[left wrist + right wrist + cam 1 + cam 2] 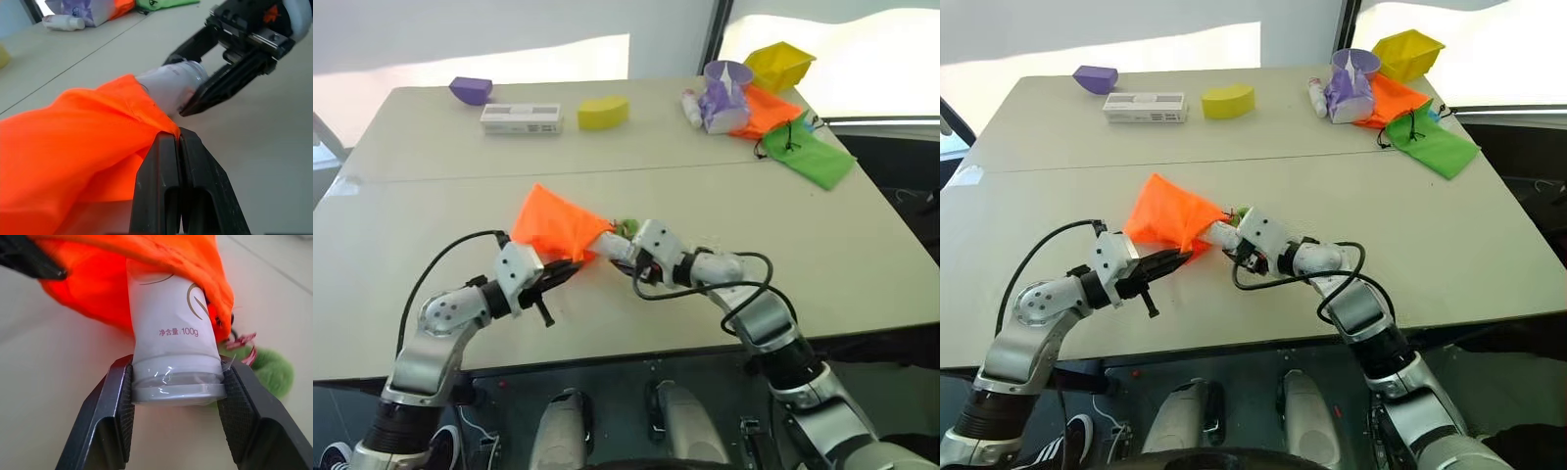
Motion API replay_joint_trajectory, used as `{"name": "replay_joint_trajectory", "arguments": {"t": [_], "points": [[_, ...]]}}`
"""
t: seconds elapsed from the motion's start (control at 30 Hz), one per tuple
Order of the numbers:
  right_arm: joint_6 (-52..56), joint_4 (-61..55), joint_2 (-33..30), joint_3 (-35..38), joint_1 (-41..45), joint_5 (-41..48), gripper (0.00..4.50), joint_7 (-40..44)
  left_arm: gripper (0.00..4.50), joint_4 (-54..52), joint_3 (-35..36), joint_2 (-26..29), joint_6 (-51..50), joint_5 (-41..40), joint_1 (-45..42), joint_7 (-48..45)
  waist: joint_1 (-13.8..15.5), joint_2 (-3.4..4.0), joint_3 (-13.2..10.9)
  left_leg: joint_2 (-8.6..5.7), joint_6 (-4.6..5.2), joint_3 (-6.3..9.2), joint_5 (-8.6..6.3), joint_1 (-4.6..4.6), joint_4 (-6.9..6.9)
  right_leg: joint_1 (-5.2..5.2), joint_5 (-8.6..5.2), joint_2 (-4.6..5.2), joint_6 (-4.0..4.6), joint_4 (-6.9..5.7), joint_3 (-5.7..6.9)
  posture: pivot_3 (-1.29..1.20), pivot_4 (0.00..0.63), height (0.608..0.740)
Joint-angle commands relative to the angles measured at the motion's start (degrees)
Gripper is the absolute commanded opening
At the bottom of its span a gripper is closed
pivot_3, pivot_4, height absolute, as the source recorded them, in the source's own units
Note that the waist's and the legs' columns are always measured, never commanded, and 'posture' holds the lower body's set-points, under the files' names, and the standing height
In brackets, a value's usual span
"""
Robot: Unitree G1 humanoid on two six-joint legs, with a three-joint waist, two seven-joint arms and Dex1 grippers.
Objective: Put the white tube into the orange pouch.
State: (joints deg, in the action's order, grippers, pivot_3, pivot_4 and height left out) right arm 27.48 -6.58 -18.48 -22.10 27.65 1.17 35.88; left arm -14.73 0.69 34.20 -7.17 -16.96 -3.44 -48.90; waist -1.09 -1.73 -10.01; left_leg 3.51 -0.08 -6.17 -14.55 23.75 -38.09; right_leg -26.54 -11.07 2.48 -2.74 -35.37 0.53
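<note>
On the near half of the tabletop (862,264), close to its front edge, both my arms meet over the work. Orange pouch (553,227) lies bunched there, mouth turned toward my right arm. My left fingers (178,161) are clenched flat together on the rim of the mouth, a fold of cloth pinched between them. White tube (171,333) sits nose-first in that mouth, roughly half swallowed; cap end sticks out. My right fingers (124,406) grasp the tube across the cap, one pad each side. Green pompom (271,369) and its cord lie just beside the mouth, under the tube.

Risks, as I judge them:
- Only one edge of the mouth is held. If I push the tube on, the loose cloth may bunch ahead of it and the whole pouch slide off along the tabletop, not take the tube in.
- Cap looks smooth and glossy; the right grip is narrow. A hard shove could let it slip or twist out.
- Letting go now would likely leave the tube half out, free to slide back.
- Cord may snag across the opening.
</note>
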Motion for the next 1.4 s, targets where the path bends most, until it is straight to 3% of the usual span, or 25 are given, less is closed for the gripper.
{"name": "replay_joint_trajectory", "arguments": {"t": [0.03,0.2,0.67,1.03,1.2,1.4], "points": [[-3.1,1.7,0.4,-2.4,1.4,-3.0,1.81,0.2,0.0,-0.9,1.3,0.9,1.4,-0.5,0.4,-0.8,0.1,0.0,0.0,0.03,0.0,-0.02,0.0,0.01,0.0,0.0,-0.01,0.01,-0.01,0.04,0.0,0.0,0.15,0.74],[-3.1,2.4,0.9,-2.6,2.0,-3.4,1.81,1.2,0.0,-0.8,1.9,1.5,1.3,-0.8,0.4,-1.4,0.1,0.0,0.0,0.01,0.0,-0.13,0.0,0.18,0.0,-0.05,-0.03,0.13,-0.05,0.16,-0.02,0.0,0.15,0.74],[1.9,14.2,14.1,-3.7,9.7,-3.6,1.81,-1.0,0.0,-2.6,1.9,0.5,-0.8,-2.8,0.9,-0.5,-0.2,0.0,0.0,0.1,-0.01,-0.12,0.01,0.07,0.0,-0.05,0.0,-0.01,-0.01,0.01,0.0,0.0,0.15,0.74],[-1.7,23.2,20.3,-5.9,13.4,-5.4,1.81,-0.4,0.0,-5.0,2.2,2.0,-2.5,-3.0,2.4,-0.3,-0.7,0.0,0.0,0.11,-0.01,-0.15,0.0,0.09,0.01,-0.06,0.0,0.06,-0.01,0.03,-0.01,0.0,0.15,0.74],[-0.8,21.3,19.4,-4.7,13.0,-4.6,4.29,1.6,0.0,-5.5,2.7,2.7,-2.4,-2.9,4.1,-0.6,-1.5,0.0,0.0,0.15,-0.02,-0.11,0.0,0.08,0.01,-0.06,0.0,0.04,-0.02,-0.02,0.0,0.0,0.15,0.74],[4.3,8.4,12.5,-4.0,12.0,-1.7,4.41,8.8,0.0,-4.4,3.8,3.7,-1.3,-3.0,4.9,-1.7,-1.4,0.01,0.0,0.13,-0.02,-0.11,0.0,0.1,0.01,-0.09,-0.01,0.11,-0.02,0.01,0.0,0.0,0.15,0.74]]}}
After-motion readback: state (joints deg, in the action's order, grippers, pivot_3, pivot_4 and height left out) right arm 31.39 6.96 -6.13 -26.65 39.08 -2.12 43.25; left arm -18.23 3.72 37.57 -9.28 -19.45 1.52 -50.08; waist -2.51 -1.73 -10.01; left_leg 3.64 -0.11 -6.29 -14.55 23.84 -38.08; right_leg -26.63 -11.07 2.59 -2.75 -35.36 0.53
